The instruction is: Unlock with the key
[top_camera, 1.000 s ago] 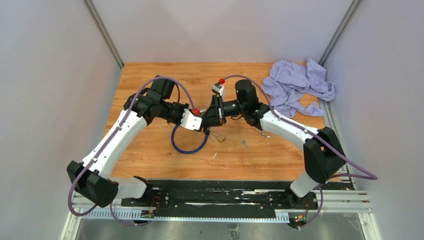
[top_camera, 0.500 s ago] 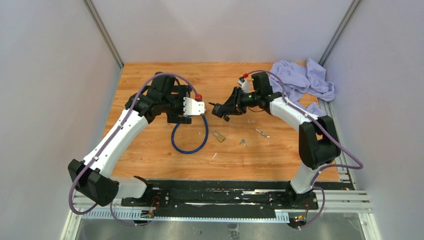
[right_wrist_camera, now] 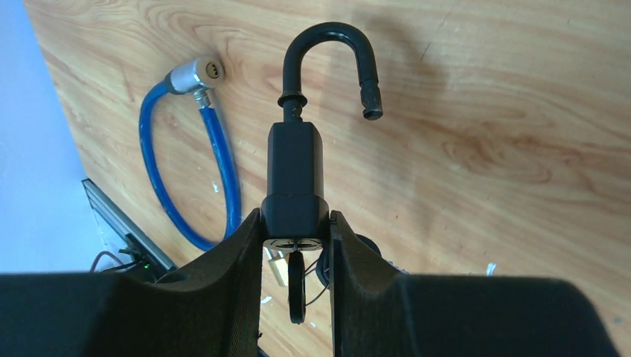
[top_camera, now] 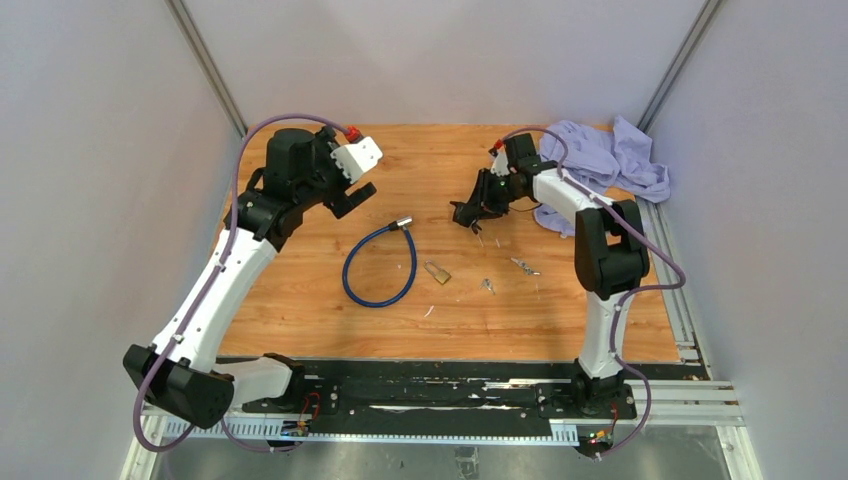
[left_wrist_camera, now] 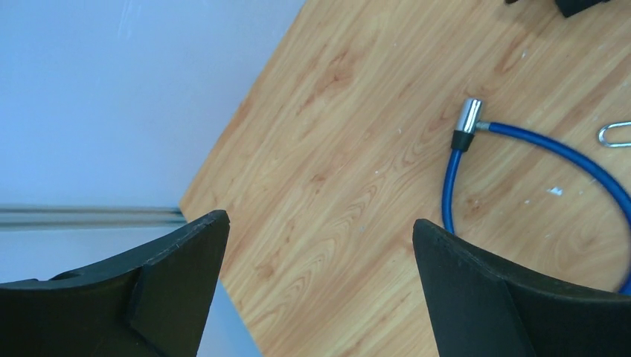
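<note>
The right pincer [right_wrist_camera: 295,221] pinches the black padlock [right_wrist_camera: 295,160] by its base above the table [right_wrist_camera: 484,149], hoop open and key [right_wrist_camera: 296,286] hanging below, so a loosened pinch could drop both; the left pincer [left_wrist_camera: 320,223] stands spread, empty.

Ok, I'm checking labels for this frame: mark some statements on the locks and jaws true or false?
1. The right jaws hold a black padlock with its shackle open. True.
2. The left jaws grip the blue cable lock. False: they stand wide open and empty; the cable lies on the table.
3. A small brass padlock lies beside the blue cable. True.
4. The lilac cloth covers the brass padlock. False: it lies at the far right corner, apart.
</note>
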Controlling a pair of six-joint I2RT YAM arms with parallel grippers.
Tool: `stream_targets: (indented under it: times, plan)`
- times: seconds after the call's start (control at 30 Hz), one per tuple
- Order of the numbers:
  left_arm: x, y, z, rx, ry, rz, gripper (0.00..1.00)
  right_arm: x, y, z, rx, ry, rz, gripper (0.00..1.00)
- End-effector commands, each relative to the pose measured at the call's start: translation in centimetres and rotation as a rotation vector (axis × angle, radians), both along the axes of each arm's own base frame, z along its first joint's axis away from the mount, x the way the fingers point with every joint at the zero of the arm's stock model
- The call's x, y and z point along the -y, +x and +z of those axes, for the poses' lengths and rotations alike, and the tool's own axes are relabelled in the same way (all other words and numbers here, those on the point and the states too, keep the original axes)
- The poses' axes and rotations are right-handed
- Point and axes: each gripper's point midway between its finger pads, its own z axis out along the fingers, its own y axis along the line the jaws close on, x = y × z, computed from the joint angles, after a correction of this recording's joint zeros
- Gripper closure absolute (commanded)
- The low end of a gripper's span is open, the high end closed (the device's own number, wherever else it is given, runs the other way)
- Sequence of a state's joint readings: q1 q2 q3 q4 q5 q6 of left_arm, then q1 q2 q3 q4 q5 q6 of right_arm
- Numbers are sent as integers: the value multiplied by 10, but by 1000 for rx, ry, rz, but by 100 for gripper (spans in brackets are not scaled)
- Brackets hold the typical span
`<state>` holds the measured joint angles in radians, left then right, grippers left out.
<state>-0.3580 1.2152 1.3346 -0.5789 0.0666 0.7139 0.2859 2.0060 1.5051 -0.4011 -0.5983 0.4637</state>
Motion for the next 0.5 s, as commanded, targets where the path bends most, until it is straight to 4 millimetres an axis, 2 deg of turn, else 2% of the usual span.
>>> stream_targets:
  times: [0.0,0.17,0.4,0.47]
  plan:
    - [9,-5,0,-32,-139,15,2,-1,6,-5,12,-12,44,99]
    - [23,-20,-28,-123,-215,-26,2,-3,-2,-25,-38,-8,68,99]
    - [30,-32,-29,-175,-251,-62,2,-6,-4,-34,-93,9,56,99]
    - [30,-34,-27,-172,-254,-66,2,-4,-2,-35,-89,-6,40,91]
